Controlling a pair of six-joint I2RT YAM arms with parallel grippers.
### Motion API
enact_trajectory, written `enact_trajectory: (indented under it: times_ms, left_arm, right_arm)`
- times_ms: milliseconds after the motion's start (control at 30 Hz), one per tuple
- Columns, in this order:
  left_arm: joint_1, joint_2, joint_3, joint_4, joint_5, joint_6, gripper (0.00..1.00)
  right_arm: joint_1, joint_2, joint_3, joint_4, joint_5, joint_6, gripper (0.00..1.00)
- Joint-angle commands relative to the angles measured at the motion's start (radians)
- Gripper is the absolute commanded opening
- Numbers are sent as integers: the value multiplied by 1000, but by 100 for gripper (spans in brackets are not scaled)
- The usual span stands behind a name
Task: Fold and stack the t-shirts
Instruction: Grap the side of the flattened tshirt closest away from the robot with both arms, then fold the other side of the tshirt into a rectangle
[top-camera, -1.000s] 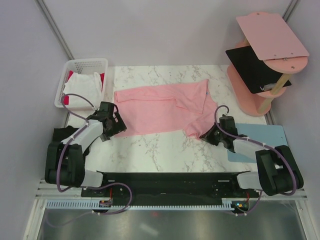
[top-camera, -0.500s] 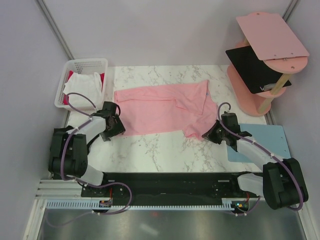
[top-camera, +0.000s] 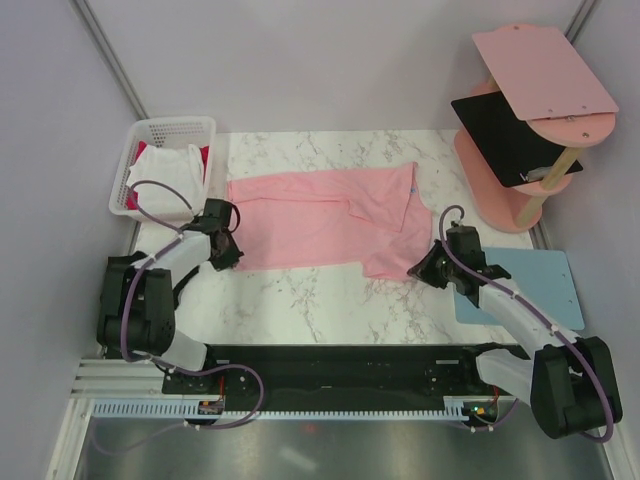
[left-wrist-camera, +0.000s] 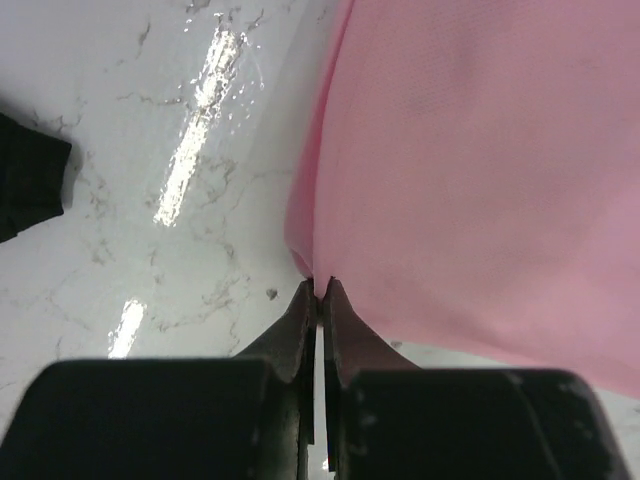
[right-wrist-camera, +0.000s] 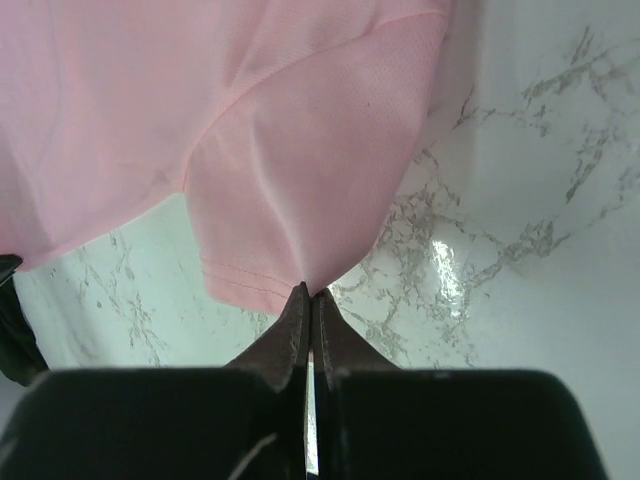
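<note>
Folding step in hand: light pink t-shirt (top-camera: 320, 225) spread across the middle of the counter (top-camera: 330, 295). Pinched at the near-left hem corner by the left gripper (left-wrist-camera: 318, 290), at the near-right sleeve by the right gripper (right-wrist-camera: 308, 295), both closed on cloth. Next, probably: lift both together, carry toward the far edge, keep tension even.

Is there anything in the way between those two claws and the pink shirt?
Nothing visible. The left gripper is shut on the pink shirt at its left corner, and the right gripper is shut on its sleeve edge.
</note>
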Motion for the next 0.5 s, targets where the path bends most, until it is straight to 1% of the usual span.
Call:
enact_trajectory:
  times_ms: [0,67,167,267,467]
  left_arm:
    - [0,-160,6,12,21,32,2]
    - [2,-172,61,-18,23,38,2]
    - [2,-141,155,-49,24,53,2]
    - [2,-82,236,-67,30,62,2]
    - [2,55,382,-98,26,76,2]
  right_arm:
    - [0,-32,98,0,54,-49,0]
    - [0,-19,147,13,70,-75,0]
    - [0,40,222,56,78,-100,0]
    - [0,132,308,99,72,-117,0]
    - [-5,374,495,156,57,-143,0]
